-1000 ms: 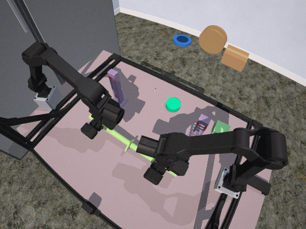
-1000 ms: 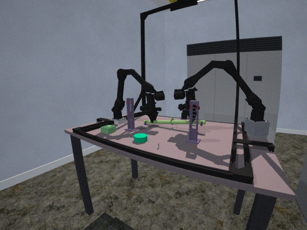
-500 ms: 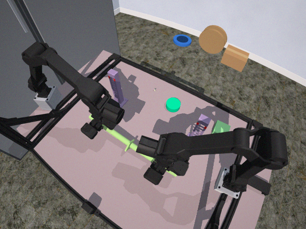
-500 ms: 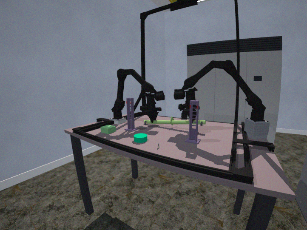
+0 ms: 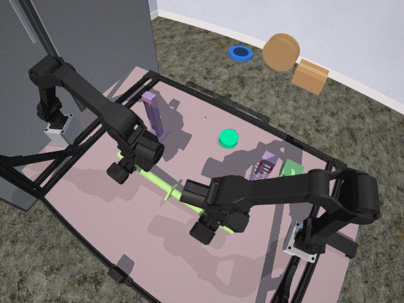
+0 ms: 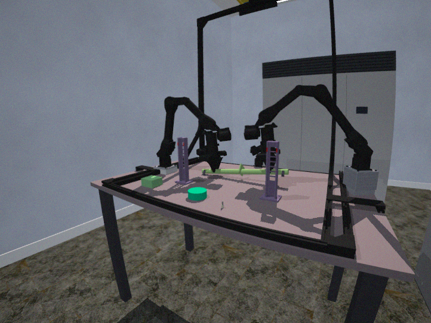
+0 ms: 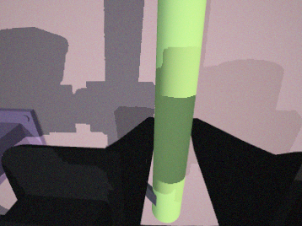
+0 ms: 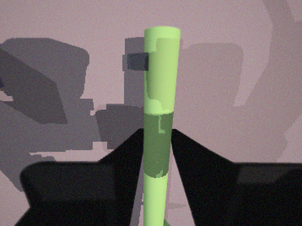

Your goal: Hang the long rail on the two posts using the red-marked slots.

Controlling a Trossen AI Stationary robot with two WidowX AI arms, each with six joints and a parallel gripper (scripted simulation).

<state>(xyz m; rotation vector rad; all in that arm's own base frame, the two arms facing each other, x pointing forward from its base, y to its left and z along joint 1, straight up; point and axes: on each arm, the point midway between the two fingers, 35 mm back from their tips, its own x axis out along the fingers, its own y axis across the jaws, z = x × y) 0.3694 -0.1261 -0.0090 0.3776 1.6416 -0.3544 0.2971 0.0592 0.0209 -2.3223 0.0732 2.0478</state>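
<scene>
A pink-topped bench [image 5: 101,222] [image 6: 308,182] [image 7: 253,17] [image 8: 211,8] with dark legs carries everything, the two black jointed arms reaching in over it. The long lime-green round rail [image 5: 158,181] [image 6: 230,171] [image 7: 179,76] [image 8: 158,143], finned mid-length, lies off both posts, low at the bench; whether it touches the surface I cannot tell. The left claw [image 5: 128,163] [image 6: 265,166] [image 7: 172,124] and the right claw [image 5: 212,219] [image 6: 215,170] [image 8: 157,132] each grip it, one near either end. Two upright purple slotted posts, the left post [image 5: 149,97] [image 6: 267,179] [image 7: 21,120] and the right post [image 5: 268,158] [image 6: 180,165], bear red marks high up. A green rectangular block [image 5: 292,168] [image 6: 151,181] sits near the right post; between the posts, toward the bench edge, is a smaller teal-green round disc [image 5: 228,138] [image 6: 197,193]. Smallest is a tiny pale object [image 5: 204,118] [image 6: 222,205], too small to identify.
</scene>
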